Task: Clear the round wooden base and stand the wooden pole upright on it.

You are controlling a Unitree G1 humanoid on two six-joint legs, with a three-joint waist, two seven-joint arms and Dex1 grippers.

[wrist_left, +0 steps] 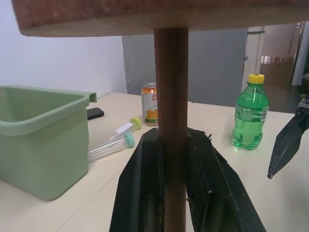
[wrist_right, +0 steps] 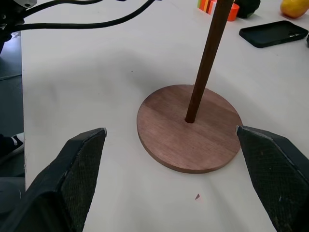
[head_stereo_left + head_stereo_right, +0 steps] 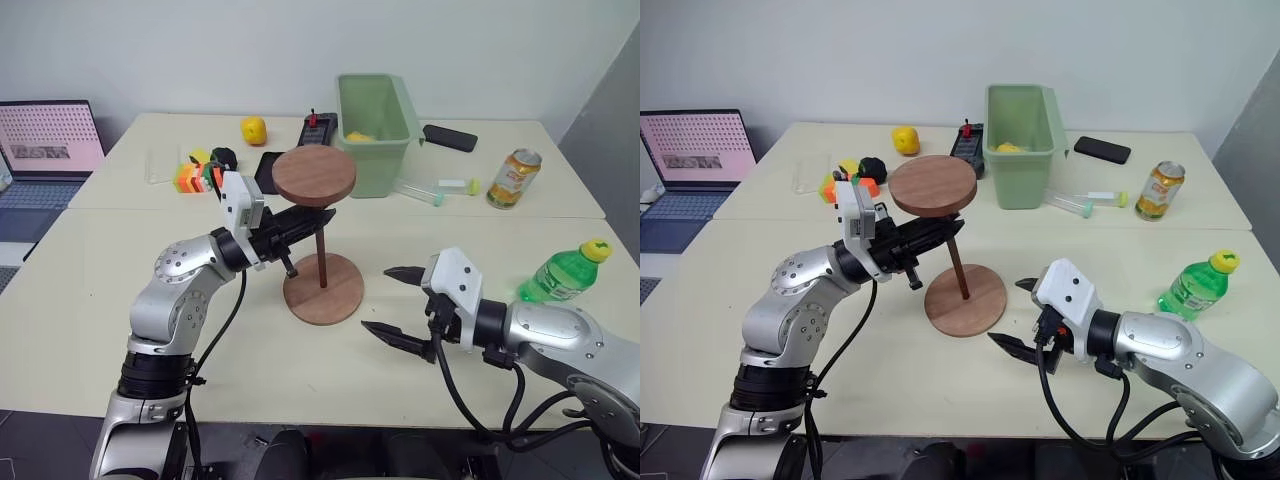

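Thin dark-brown wooden pole (image 3: 321, 252) is standing in the flat round reddish-brown wooden base (image 3: 323, 288), disc end up. Left gripper (image 3: 318, 220) is clamping the pole; right gripper (image 3: 393, 302) is hovering nearby, fingers spread wide

We see the round wooden base (image 3: 323, 289) lying flat on the counter, a reddish-brown disc just ahead of the right tool (image 3: 398, 303). The wooden pole (image 3: 322, 255) stands nearly upright in its centre hole, its smaller disc on top, its dark rod clamped in the left tool (image 3: 318, 220).
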